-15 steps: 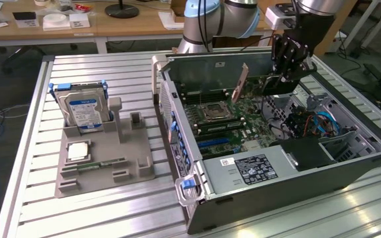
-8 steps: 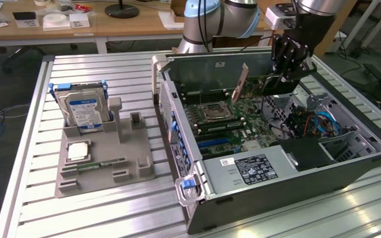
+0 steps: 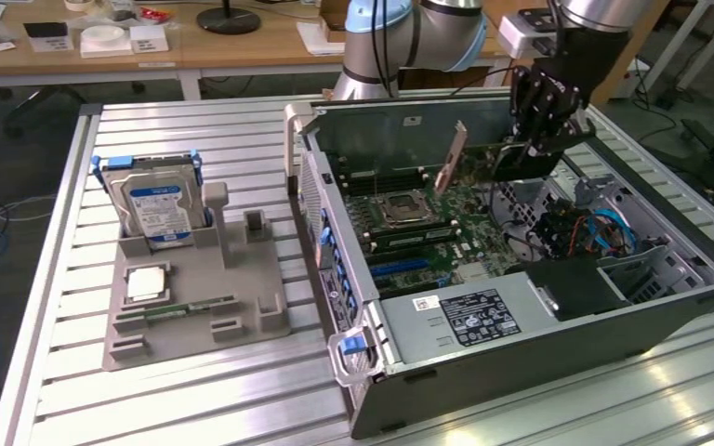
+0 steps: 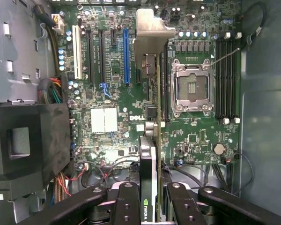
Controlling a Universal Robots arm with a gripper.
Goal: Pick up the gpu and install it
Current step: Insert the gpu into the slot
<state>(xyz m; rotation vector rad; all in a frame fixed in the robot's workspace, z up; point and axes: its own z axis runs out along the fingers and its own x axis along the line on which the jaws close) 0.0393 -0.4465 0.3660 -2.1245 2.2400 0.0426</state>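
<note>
**Gripper** (image 4: 152, 199): black linked fingers, jaws narrowed onto the gpu (image 4: 148, 154).
**Held item:** thin flat black expansion card, gripped edge-on, with its pale metal bracket (image 4: 152, 33) at the far end.
**Location:** over the green motherboard (image 4: 107, 93), inside the open grey computer case (image 3: 556, 344). Contact with any slot cannot be told.
**Hazard:** the card sits beside the long blue slot (image 4: 126, 56). Pressing down misaligned would likely jam its connector or catch the bracket.
</note>
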